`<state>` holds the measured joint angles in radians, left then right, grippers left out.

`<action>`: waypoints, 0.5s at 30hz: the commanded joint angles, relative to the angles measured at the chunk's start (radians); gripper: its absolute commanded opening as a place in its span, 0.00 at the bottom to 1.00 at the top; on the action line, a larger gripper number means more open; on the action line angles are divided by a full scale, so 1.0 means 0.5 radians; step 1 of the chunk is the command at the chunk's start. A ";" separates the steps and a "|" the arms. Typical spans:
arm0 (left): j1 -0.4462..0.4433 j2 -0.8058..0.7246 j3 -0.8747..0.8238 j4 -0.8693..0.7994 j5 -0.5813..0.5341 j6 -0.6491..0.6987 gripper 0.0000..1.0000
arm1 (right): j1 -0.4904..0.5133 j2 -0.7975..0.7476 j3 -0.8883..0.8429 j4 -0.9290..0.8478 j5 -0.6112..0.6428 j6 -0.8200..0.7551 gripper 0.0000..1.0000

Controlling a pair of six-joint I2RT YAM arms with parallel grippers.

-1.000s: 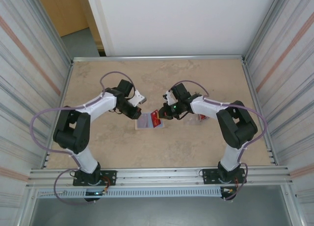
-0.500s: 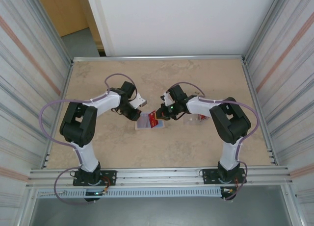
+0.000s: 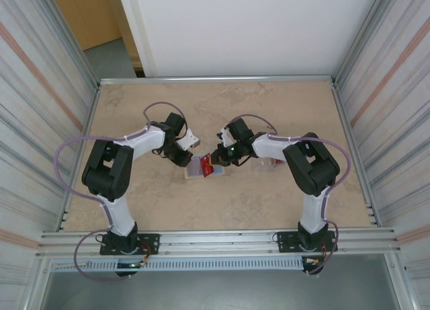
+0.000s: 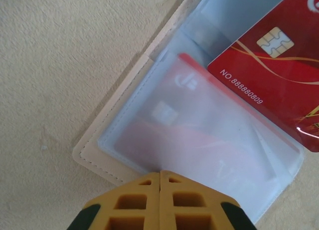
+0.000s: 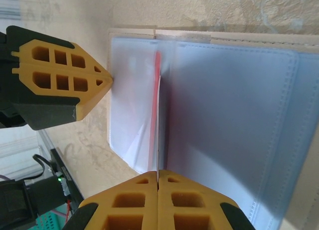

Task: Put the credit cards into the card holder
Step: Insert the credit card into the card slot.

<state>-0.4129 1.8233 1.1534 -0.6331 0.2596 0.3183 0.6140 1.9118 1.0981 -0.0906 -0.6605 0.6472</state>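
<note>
Right claw [image 5: 158,174] on glossy red card [image 4: 279,75]

Beige mottled tabletop [image 3: 134,209], aluminium rail [image 3: 215,239] at near edge.

Mottled beige, stone-patterned tabletop [image 3: 269,202], bordered by a metal rail [image 3: 215,79]. Near the middle an open card holder [image 3: 195,169] of translucent, pale blue plastic sleeves on a pale beige backing lies flat, the backing's stitched edge resting on the surface. To its right, set apart from it, a small red-and-pale item [image 3: 275,162] rests on the tabletop, too small to make out.
</note>
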 commanded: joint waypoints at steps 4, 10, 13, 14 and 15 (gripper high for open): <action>0.007 0.035 -0.044 -0.004 -0.034 0.050 0.00 | 0.011 0.020 0.006 0.040 -0.069 0.036 0.00; 0.006 0.013 -0.022 -0.017 -0.040 0.050 0.00 | -0.024 -0.070 -0.012 -0.003 -0.084 0.006 0.00; 0.007 0.010 -0.042 0.001 -0.045 0.056 0.00 | -0.020 -0.089 -0.015 -0.004 -0.102 0.000 0.00; 0.007 0.008 -0.045 0.003 -0.040 0.057 0.00 | -0.020 -0.082 -0.014 0.000 -0.112 0.003 0.00; 0.007 0.010 -0.045 0.003 -0.039 0.058 0.00 | -0.019 -0.068 -0.009 -0.001 -0.119 0.006 0.00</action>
<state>-0.4129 1.8233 1.1496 -0.6266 0.2569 0.3214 0.6067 1.9038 1.0977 -0.0864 -0.6853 0.6476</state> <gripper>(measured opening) 0.052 0.046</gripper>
